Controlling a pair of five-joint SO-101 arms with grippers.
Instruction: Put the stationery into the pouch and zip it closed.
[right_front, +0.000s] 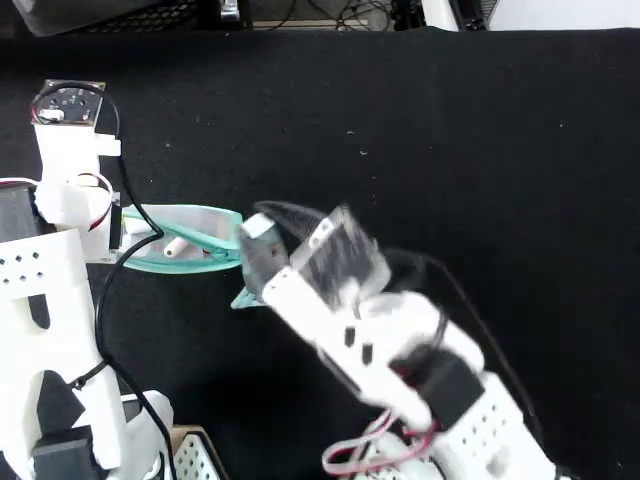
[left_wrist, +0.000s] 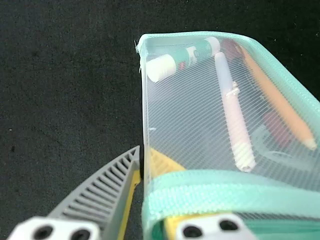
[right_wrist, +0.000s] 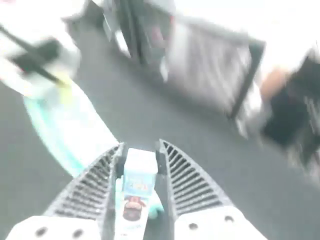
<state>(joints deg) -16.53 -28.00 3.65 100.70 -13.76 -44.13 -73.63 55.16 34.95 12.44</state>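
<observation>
A black cloth (right_front: 450, 150) is covering the table under both claws. Two white arms are standing at its near edge.

The left claw (left_wrist: 145, 152) is clenching the near edge of one teal mesh pouch (left_wrist: 200, 100). A grey ribbed finger (left_wrist: 107, 187) is lying outside the pouch, and a yellow pad is showing through the mesh. Just beyond this claw, three long things are lying inside the pouch:
- one pale pen (left_wrist: 232, 115)
- one orange pencil (left_wrist: 275, 100) beside the pen
- one white-capped marker (left_wrist: 175, 62) at the far end

A reddish shape is showing under the pencil, but I cannot tell what it is.

The right claw (right_wrist: 140, 145) is grasping one small white and pale blue block (right_wrist: 137, 175) between its ribbed fingers. It is hanging at the end of the pouch opposite the left claw, so the pouch is hanging above the cloth between the two claws.

Farther off, past the cloth's far edge, dark cables (right_front: 340, 12) are trailing among grey gear in the room behind.
</observation>
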